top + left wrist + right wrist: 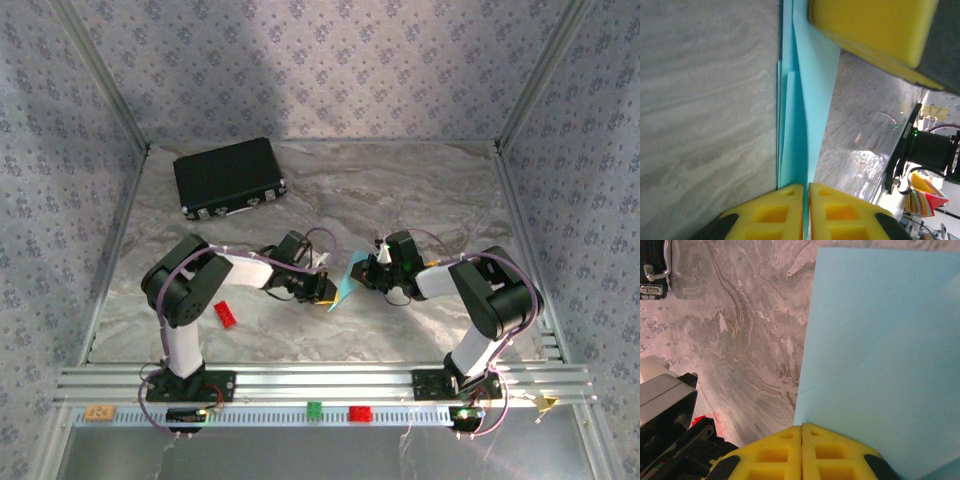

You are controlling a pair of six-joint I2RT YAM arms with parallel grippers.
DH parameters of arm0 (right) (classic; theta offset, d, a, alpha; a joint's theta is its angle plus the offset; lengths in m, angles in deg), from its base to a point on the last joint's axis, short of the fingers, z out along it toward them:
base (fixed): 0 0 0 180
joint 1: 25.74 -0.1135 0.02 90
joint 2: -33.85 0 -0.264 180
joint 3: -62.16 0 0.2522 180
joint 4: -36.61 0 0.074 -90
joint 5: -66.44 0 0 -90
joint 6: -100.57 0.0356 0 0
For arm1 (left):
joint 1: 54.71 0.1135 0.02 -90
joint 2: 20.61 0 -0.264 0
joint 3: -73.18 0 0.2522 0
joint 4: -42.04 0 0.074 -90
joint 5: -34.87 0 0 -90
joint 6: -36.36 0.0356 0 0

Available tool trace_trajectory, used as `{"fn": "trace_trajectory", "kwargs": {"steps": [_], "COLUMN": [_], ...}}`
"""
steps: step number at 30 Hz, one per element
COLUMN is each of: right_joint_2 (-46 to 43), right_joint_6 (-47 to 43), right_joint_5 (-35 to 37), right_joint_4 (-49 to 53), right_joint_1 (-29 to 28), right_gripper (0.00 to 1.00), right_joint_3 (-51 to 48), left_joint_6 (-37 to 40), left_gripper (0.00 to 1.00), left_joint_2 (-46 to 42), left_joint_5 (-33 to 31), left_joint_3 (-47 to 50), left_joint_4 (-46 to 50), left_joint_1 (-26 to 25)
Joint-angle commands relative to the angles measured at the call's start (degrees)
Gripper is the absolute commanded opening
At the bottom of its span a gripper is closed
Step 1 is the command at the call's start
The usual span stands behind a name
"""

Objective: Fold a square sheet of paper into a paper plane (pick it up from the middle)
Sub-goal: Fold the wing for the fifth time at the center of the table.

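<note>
The square sheet of paper (345,291), light blue and partly folded, is held off the table between my two grippers at mid-table. In the left wrist view the sheet (812,100) runs edge-on, several layers thick, into the narrow slit between my yellow pads; my left gripper (806,186) (325,290) is shut on it. My right gripper (801,426) (363,275) is shut, pads touching, with no paper showing in the seam. The sheet (880,340) spreads face-on past its right pad, a crease crossing it. One right fingertip (875,30) lies against the sheet's far end. A paper plane is out of view.
A black case (230,177) lies at the back left. A small red brick (225,313) sits beside the left arm's elbow. A green brick (314,409) and a red one (359,413) rest on the front rail. Marbled table surface (750,340) lies open toward the back.
</note>
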Motion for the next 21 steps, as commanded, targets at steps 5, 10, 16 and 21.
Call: {"fn": "trace_trajectory", "kwargs": {"steps": [5,10,16,21], "right_joint_2": [2.85,2.81,2.92,2.91], "right_joint_6": [-1.24,-1.32,-1.36,-1.4], "right_joint_5": [5.88,5.84,5.82,5.79], "right_joint_4": [8.32,8.46,8.49,8.59], "right_joint_1": [0.24,0.19,0.25,0.32], "right_gripper": [0.08,0.08,0.08,0.08], "right_joint_3": [-0.57,-0.55,-0.53,-0.46], "left_joint_6": [2.46,2.47,2.57,2.52], "left_gripper": [0.07,0.0,0.08,0.03], "left_joint_2": [-1.51,-1.42,-2.28,-2.65], "left_joint_5": [-2.22,-2.08,-2.52,-2.47], "left_joint_3": [2.99,3.25,3.74,4.27], "left_joint_4": [10.57,10.55,11.05,11.03], "left_joint_1": [0.5,0.58,0.67,0.73]}}
